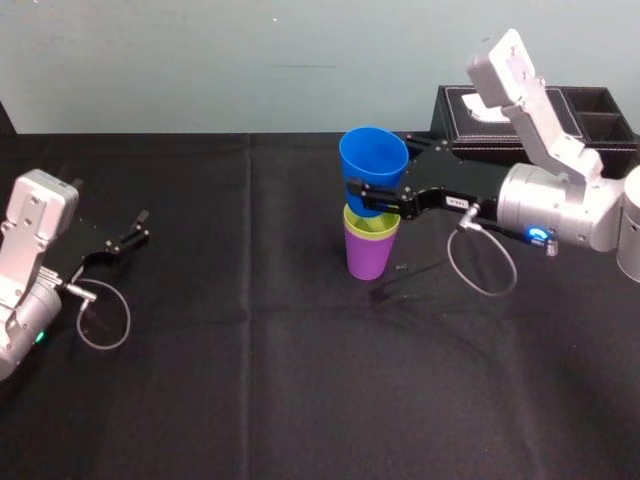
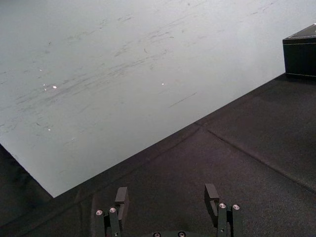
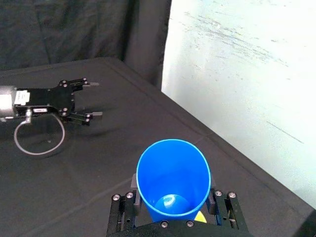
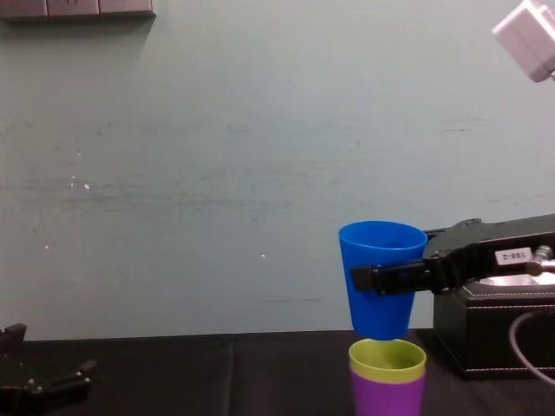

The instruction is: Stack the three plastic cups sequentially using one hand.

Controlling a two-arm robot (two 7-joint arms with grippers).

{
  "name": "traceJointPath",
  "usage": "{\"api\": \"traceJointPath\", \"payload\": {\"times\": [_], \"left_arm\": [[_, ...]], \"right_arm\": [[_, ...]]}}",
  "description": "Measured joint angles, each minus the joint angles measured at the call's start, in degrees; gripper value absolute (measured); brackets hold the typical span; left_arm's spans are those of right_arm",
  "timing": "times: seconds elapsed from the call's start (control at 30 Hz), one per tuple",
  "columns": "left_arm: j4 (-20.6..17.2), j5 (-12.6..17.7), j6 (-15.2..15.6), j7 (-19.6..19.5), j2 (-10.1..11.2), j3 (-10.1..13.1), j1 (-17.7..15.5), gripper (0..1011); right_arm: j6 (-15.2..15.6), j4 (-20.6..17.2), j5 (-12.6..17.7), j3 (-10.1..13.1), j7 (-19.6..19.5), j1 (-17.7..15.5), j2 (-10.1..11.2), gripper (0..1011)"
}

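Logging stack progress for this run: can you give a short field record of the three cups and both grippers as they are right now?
stack base: purple cup, upright on the black table
second cup: yellow-green cup, nested in the purple cup
third cup: blue cup, upright, held just above the yellow-green cup, not yet seated
working arm: right gripper, shut on the blue cup's sides
other arm: left gripper, open, idle at the table's left
behind the stack: black box

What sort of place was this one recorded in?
Probably a robot test bench in a lab: a black-draped table against a pale wall, the right gripper holding a blue cup over two nested cups, and the left gripper parked.
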Motion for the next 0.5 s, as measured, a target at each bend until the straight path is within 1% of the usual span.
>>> {"api": "traceJointPath", "payload": {"times": [0.03, 0.27, 0.5], "left_arm": [[0.0, 0.0, 0.0, 0.0, 0.0, 0.0, 0.0, 1011], [0.0, 0.0, 0.0, 0.0, 0.0, 0.0, 0.0, 1011], [0.0, 0.0, 0.0, 0.0, 0.0, 0.0, 0.0, 1011]], "right_arm": [[0.04, 0.73, -0.24, -0.19, -0.11, 0.43, -0.45, 726], [0.51, 2.9, -0.88, -0.69, -0.25, 1.56, -1.66, 726], [0.76, 3.8, -1.23, -0.79, -0.2, 1.76, -2.03, 726]]}}
